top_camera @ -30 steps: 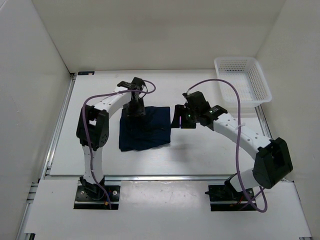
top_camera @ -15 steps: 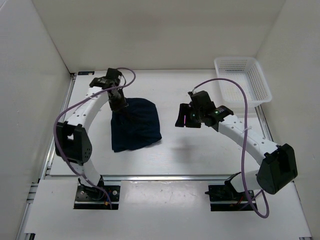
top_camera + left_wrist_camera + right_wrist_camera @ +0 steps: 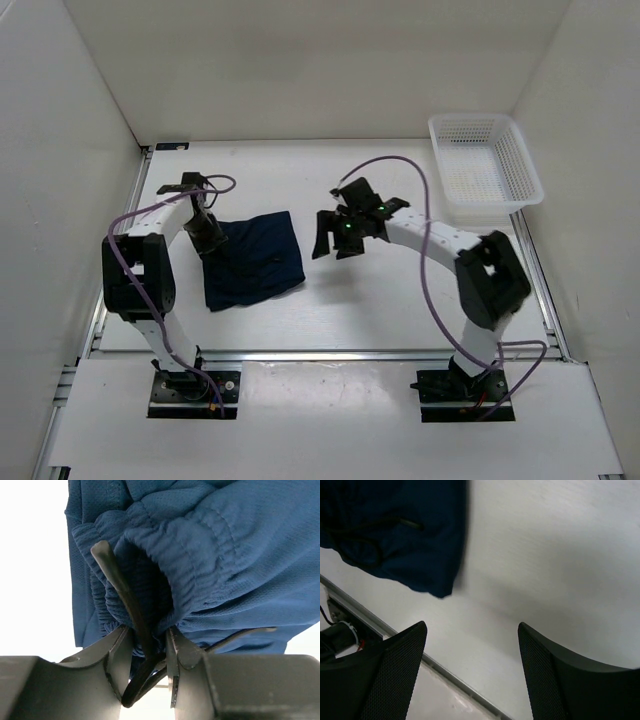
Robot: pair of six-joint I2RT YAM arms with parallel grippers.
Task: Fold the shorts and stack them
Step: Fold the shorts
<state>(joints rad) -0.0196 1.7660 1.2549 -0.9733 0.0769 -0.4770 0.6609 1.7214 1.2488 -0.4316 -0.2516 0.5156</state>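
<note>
The left claw (image 3: 207,233), clenched on the waistband (image 3: 200,545), is dragging the shorts (image 3: 255,262) toward the counter's (image 3: 400,300) left edge, probably placing the folded bundle. The right claw (image 3: 332,232), spread open and empty, is following near their right side.

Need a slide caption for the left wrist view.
Left pincer clamped on the navy shorts at their gathered waistband.

The shorts (image 3: 240,545) are matt, fine-mesh knit cloth; the table (image 3: 400,295) is smooth and matt.
</note>
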